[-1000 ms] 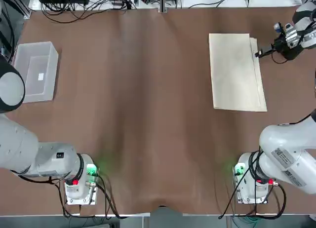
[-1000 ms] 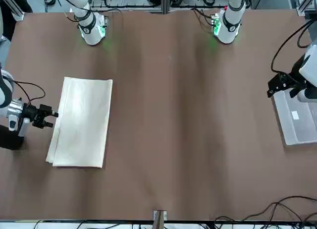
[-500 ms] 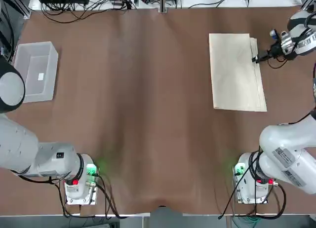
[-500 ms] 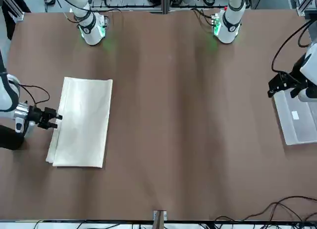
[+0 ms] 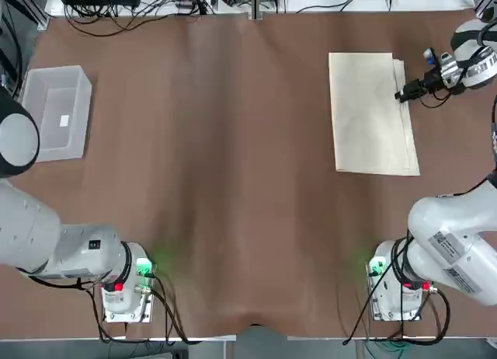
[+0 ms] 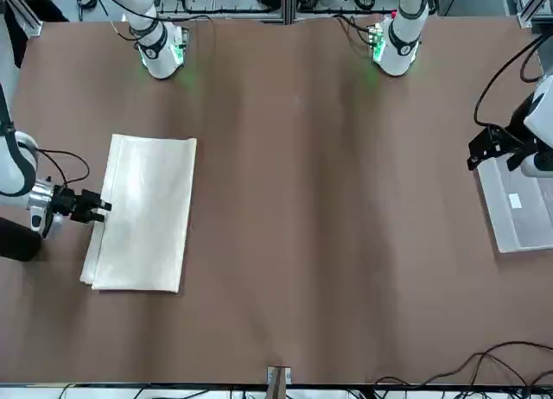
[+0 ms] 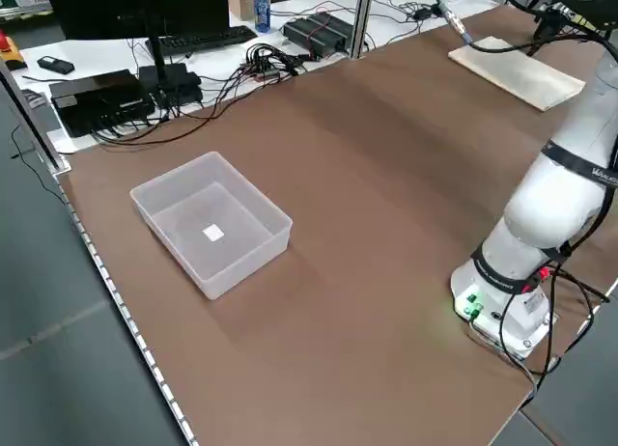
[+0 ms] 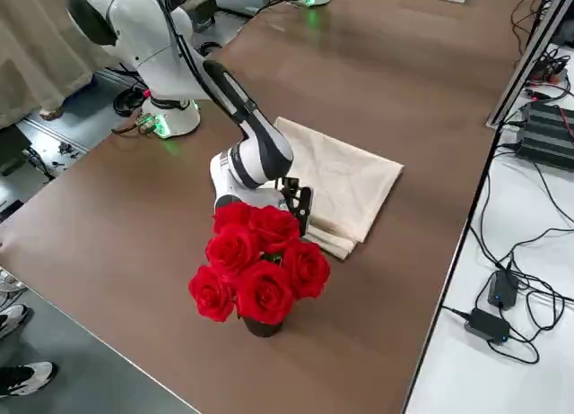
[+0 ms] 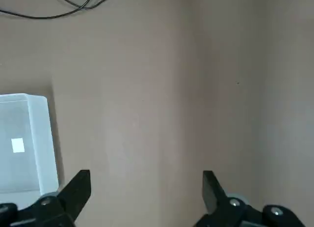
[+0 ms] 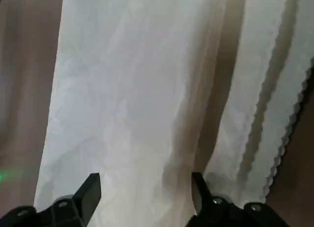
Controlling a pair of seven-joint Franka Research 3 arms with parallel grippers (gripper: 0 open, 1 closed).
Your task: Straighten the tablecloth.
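Observation:
The tablecloth is a cream folded rectangle lying flat at the far right of the brown-covered table, also seen in the front view and right side view. My right gripper lies low at the cloth's outer long edge, pointing into it. In the right wrist view the right gripper has its fingers apart over the layered, scalloped edge of the tablecloth, gripping nothing. My left gripper hangs open above the table by the plastic bin, its fingers wide apart in its own wrist view.
A clear plastic bin stands at the left side of the table, with a small white tag inside. A bunch of red roses stands just behind the right gripper near the table's right edge. Cables and electronics lie beyond the far edge.
My right gripper has come down at the cloth's outer edge, and its fingers have narrowed a little. The left arm has not moved.

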